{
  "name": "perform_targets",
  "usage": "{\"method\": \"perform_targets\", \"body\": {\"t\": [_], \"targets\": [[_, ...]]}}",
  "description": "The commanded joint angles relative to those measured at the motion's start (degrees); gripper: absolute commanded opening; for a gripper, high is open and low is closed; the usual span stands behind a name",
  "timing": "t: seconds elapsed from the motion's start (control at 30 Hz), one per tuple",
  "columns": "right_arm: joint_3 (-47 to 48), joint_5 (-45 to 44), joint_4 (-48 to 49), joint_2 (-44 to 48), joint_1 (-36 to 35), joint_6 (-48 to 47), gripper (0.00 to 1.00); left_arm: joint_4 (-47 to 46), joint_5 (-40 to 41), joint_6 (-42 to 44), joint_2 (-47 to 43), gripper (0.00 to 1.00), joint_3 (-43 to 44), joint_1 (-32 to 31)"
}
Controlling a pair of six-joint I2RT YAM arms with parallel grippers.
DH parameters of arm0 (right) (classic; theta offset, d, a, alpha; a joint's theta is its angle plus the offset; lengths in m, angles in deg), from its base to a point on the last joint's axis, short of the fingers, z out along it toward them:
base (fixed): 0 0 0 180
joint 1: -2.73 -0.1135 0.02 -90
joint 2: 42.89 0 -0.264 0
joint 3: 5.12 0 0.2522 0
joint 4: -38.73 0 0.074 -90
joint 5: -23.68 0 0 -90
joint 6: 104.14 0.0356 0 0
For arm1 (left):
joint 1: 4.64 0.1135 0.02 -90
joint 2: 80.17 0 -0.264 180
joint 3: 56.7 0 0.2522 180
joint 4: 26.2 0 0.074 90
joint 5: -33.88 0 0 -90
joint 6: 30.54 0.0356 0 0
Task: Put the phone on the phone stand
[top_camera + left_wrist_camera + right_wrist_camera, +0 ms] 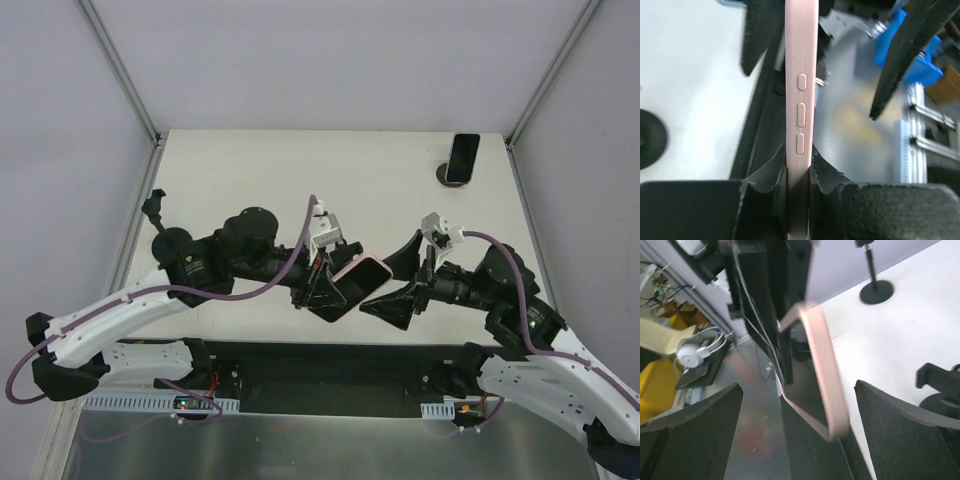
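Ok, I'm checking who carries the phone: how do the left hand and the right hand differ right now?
The left hand is shut on the pink phone, pinching its flat faces; the right hand is open, fingers spread on either side of the phone, clear of it. The left hand reaches in from the left, the right hand from the right. Both have black fingers and meet at the phone.

Matt pink phone case (pixel 801 100), smooth white table (pixel 300 170)

You face a plain white tabletop (pixel 250 170) boxed by pale grey walls (pixel 330 60), with slanted silver metal posts (pixel 120 70) far left and right, evenly lit.
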Motion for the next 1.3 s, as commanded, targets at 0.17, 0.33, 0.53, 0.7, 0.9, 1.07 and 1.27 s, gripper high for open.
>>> {"method": "perform_targets", "body": {"t": [0.17, 0.33, 0.53, 0.7, 0.9, 1.07, 1.27], "targets": [[-14.9, -1.1, 34.4, 0.8, -0.9, 14.4, 0.98, -25.3, 18.5, -11.3, -18.3, 0.00, -10.1, 0.2], [-13.5, -1.8, 42.3, -5.0, -5.1, 15.5, 0.80, -33.6, 16.4, -15.4, -17.7, 0.00, -13.5, 0.2], [-12.1, -2.6, 46.3, -9.0, -9.0, 14.6, 0.66, -39.7, 15.2, -17.6, -16.9, 0.00, -15.8, 0.2], [-12.6, -3.9, 48.0, -9.5, -9.7, 15.3, 0.52, -42.5, 14.1, -18.5, -16.6, 0.00, -17.0, 0.2], [-12.4, -1.6, 48.4, -11.1, -9.9, 15.1, 0.04, -42.2, 14.6, -19.3, -16.6, 0.00, -16.6, 0.2], [-11.4, 1.0, 43.7, -9.5, -9.9, 10.9, 0.00, -30.2, 12.7, -18.3, -14.8, 0.42, -10.1, 0.5], [-7.7, 6.6, 28.1, -6.6, -9.9, 3.3, 0.00, -18.4, 8.6, -14.9, -16.1, 0.68, -4.6, 3.8]]}}
